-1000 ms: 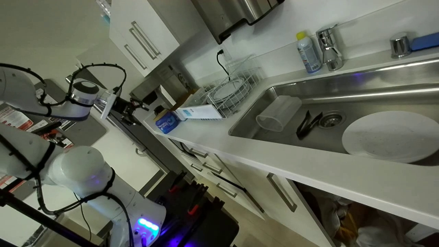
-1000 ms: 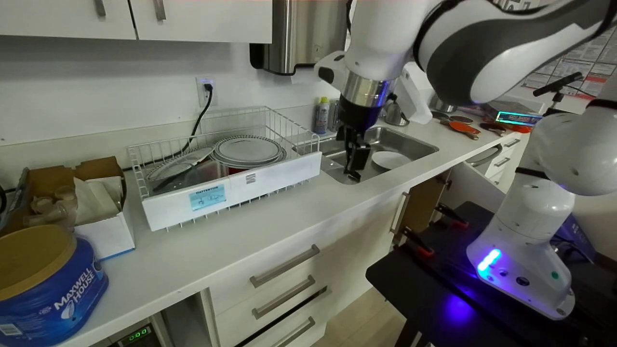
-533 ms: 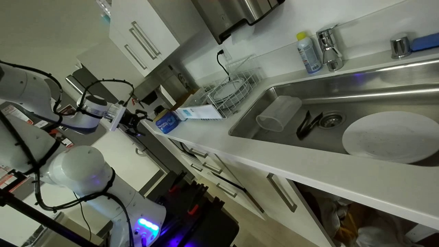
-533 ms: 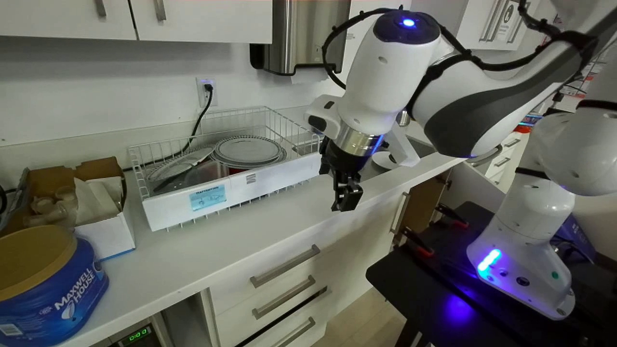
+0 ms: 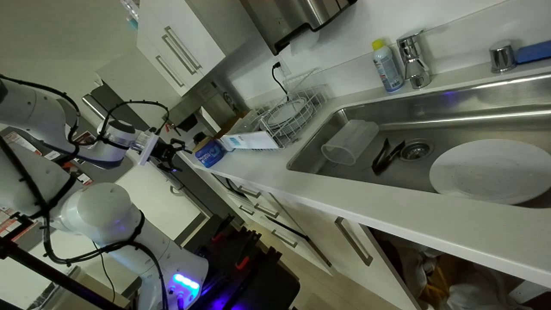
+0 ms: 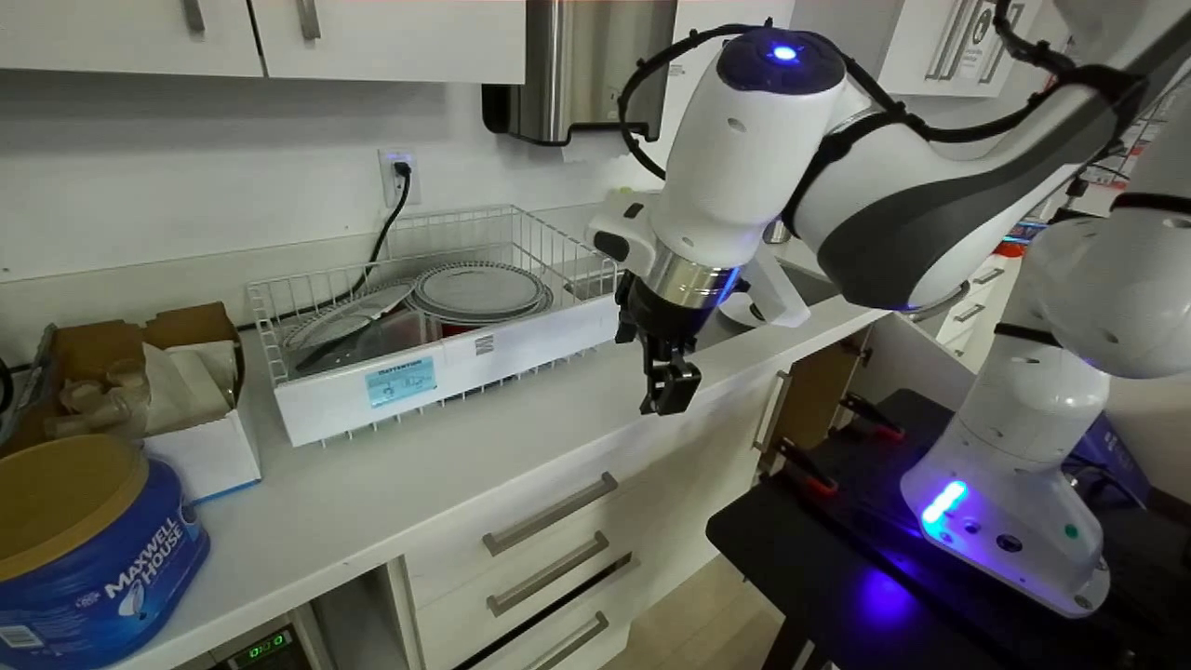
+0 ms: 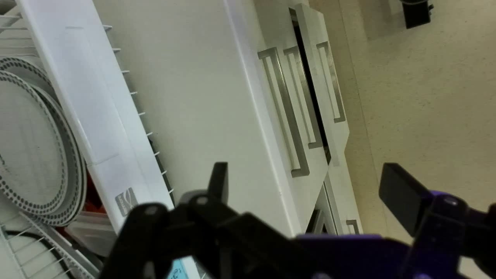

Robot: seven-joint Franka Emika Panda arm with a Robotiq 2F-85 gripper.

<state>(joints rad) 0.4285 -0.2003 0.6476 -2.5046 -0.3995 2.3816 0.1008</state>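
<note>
My black gripper (image 7: 305,166) stands open, with nothing between its finger pads (image 7: 403,197). In both exterior views the gripper (image 5: 183,160) (image 6: 670,389) hangs in the air, pointing downward in the latter picture, near the front edge of the white counter (image 6: 521,437). Closest to it is the white wire dish rack (image 6: 447,363), whose front panel and stacked patterned plates (image 7: 31,143) fill the left of the wrist view. Below the counter edge, between the fingers in that view, are drawer handles (image 7: 288,116); a lower drawer (image 7: 323,77) juts slightly out.
A steel sink (image 5: 456,114) holds a white plate (image 5: 495,170), a clear plastic container (image 5: 351,140) and black tongs (image 5: 385,157). A blue coffee tub (image 6: 102,558) and an open box (image 6: 200,456) stand at the counter's far end. A cabinet door (image 6: 921,363) hangs open.
Over the first half second the arm has moved a little down and sideways near the counter's front edge by the rack, tilting its wrist. Since then it has barely moved; the jaws stay open.
</note>
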